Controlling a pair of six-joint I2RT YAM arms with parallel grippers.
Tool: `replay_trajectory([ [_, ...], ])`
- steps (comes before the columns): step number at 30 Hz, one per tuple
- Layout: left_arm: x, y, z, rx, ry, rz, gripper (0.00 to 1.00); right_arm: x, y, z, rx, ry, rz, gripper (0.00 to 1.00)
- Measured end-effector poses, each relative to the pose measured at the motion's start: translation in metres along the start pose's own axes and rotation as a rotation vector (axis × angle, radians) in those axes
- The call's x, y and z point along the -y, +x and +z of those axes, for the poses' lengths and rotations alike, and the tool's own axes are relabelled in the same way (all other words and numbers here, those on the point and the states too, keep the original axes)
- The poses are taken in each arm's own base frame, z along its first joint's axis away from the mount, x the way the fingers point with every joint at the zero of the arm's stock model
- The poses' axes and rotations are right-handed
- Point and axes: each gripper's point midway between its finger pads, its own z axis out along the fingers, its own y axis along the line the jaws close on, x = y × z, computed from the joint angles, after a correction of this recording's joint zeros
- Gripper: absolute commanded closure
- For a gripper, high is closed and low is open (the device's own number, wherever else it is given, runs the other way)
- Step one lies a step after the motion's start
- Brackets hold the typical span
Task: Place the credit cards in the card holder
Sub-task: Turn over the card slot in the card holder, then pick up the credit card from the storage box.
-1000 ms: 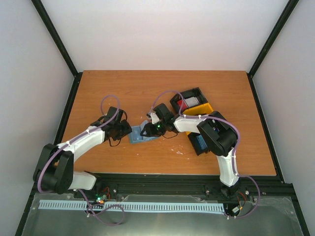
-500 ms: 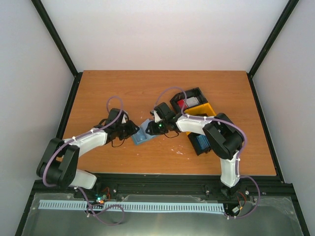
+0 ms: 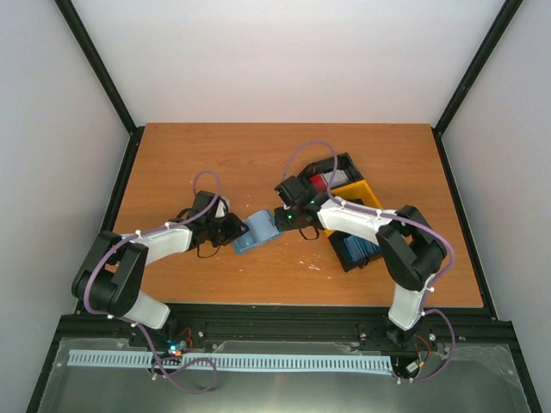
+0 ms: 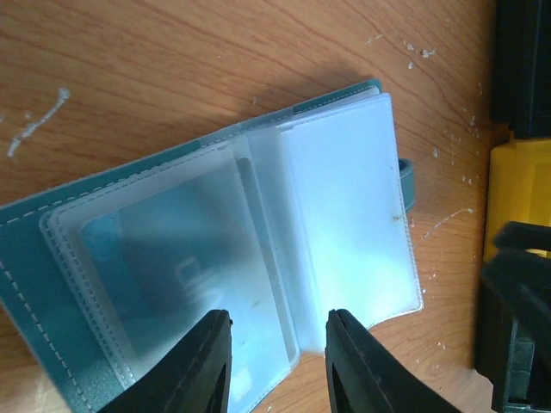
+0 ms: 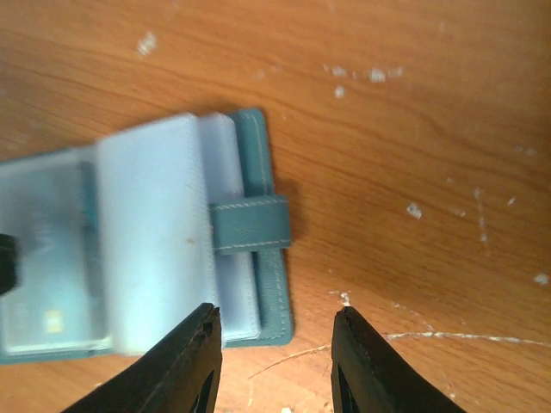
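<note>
L gripper (image 4: 277, 323): fingers parted, nothing pinched, hanging right over the clear pockets of the open card holder (image 4: 232, 258). R gripper (image 5: 275, 314): also parted and empty, over the holder's tab-side corner, w/ bare wood showing btw its fingers.

The holder lies open and flat, mid-table, btw the two grippers. Its snap tab (image 5: 250, 225) sticks out toward the R side. One loose pocket leaf stands up a bit. A pale card seems to sit in one pocket already, but can't be sure.

Handling, my guess: the holder is light and floppy w/ slick film pockets, so it will prob skid on the wood if pushed. Best to pin the cover near the spine w/ one gripper and leave the pocket mouth free for the other.

The red credit cards (image 3: 320, 181) are in the back section of the black-and-yellow tray (image 3: 357, 191), just R of the holder, w/ a blue stack (image 3: 357, 248) at the near end. Cards are prob thin, stiff, light and slippery. Lying flat, they're hard to get under, so take one by an edge, maybe tipped against the tray wall.

The table (image 3: 215, 163) is scuffed wood w/ white flecks.
</note>
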Motion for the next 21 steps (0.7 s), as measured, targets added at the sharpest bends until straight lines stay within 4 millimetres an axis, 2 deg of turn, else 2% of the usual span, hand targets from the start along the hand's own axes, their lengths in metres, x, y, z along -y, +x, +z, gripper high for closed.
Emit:
replay_trajectory([
  [4, 0.002, 0.0, 0.0, 0.0, 0.007, 0.014, 0.64, -0.007, -0.022, -0.03, 0.072, -0.029, -0.022, 0.63],
  [7, 0.004, -0.002, -0.002, 0.006, 0.013, 0.036, 0.61, -0.001, -0.038, -0.056, 0.129, -0.024, -0.027, 0.62],
  [10, 0.011, -0.006, -0.005, 0.021, 0.029, 0.07, 0.57, 0.028, -0.051, -0.086, 0.181, 0.02, 0.0, 0.6],
  [12, 0.018, -0.011, -0.008, 0.038, 0.048, 0.101, 0.56, 0.062, -0.053, -0.112, 0.21, 0.077, 0.038, 0.58],
  [14, 0.026, -0.016, -0.011, 0.054, 0.068, 0.133, 0.55, 0.087, -0.049, -0.128, 0.22, 0.127, 0.067, 0.56],
  [17, 0.035, -0.022, -0.014, 0.08, 0.091, 0.176, 0.53, 0.126, -0.026, -0.148, 0.187, 0.207, 0.123, 0.53],
  [21, 0.041, -0.034, -0.024, 0.15, 0.088, 0.215, 0.49, 0.153, 0.016, -0.148, 0.094, 0.271, 0.164, 0.52],
])
